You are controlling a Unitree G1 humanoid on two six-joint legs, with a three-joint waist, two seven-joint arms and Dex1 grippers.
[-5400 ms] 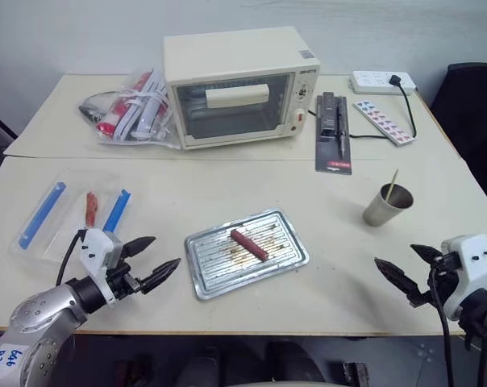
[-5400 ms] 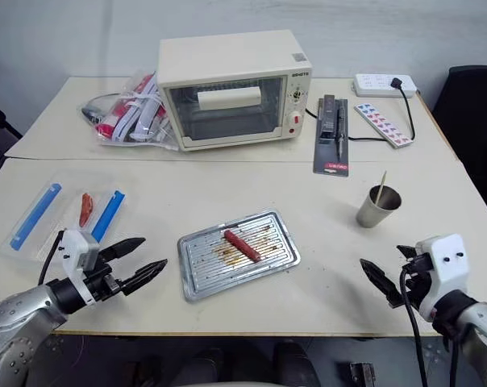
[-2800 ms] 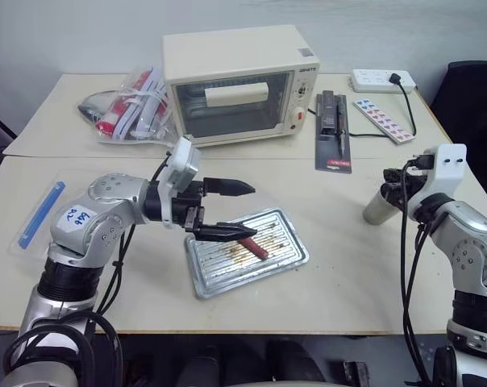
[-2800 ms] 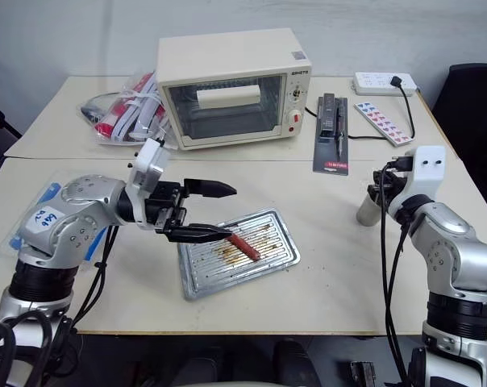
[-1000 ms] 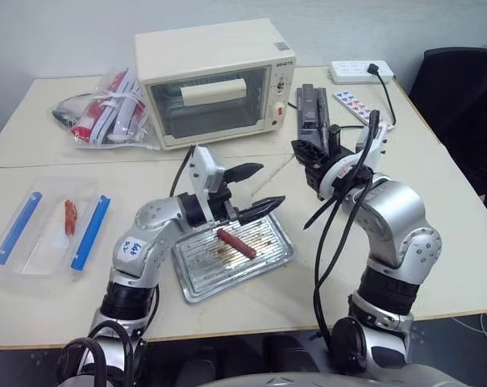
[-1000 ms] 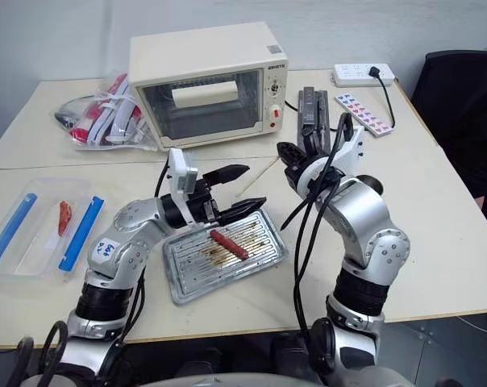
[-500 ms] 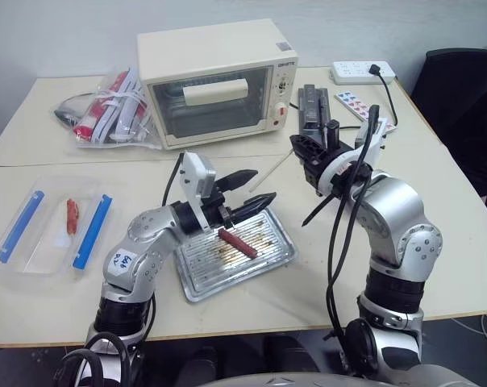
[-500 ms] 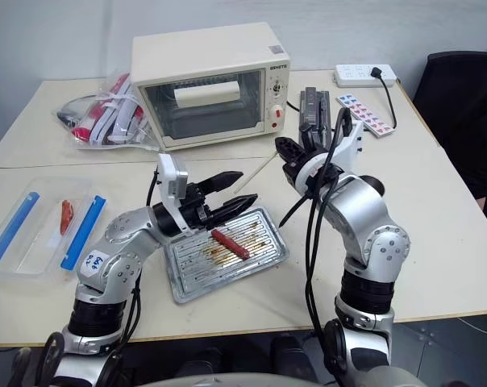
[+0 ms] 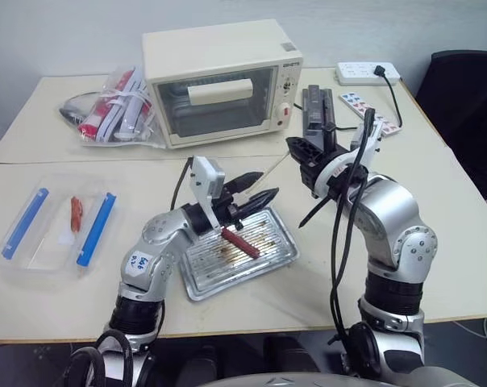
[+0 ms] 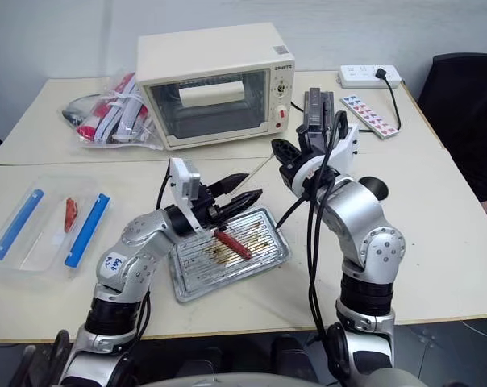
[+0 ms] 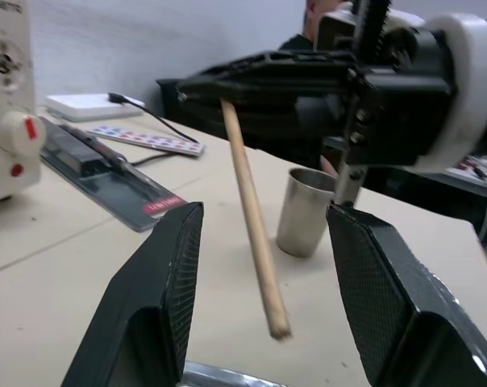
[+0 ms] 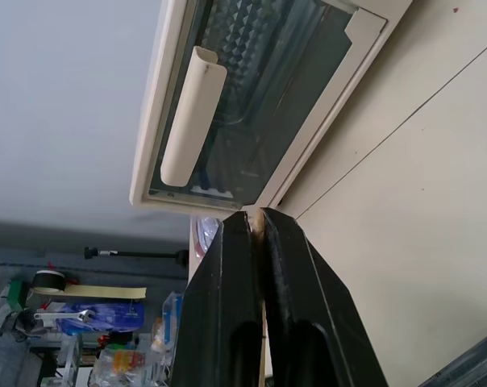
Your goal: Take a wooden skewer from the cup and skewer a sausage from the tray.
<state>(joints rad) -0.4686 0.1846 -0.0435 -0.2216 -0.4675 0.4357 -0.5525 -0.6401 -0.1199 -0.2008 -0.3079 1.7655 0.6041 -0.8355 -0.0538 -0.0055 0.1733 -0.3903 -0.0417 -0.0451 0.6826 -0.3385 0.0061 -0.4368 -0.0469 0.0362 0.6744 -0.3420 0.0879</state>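
Now right hand [image 9: 301, 155] pinches wooden skewer [image 11: 251, 218], levelled toward left hand [image 9: 258, 192].

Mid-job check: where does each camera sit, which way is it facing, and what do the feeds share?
Head pair: looks forward and down over the table, tray and oven; both arms show.
Left wrist: looks along the left tool, its fingers apart beside the skewer, toward the cup and right tool.
Right wrist: looks along the right tool, shut on the skewer, toward the oven door.
Shared: skewer and oven appear in every feed.
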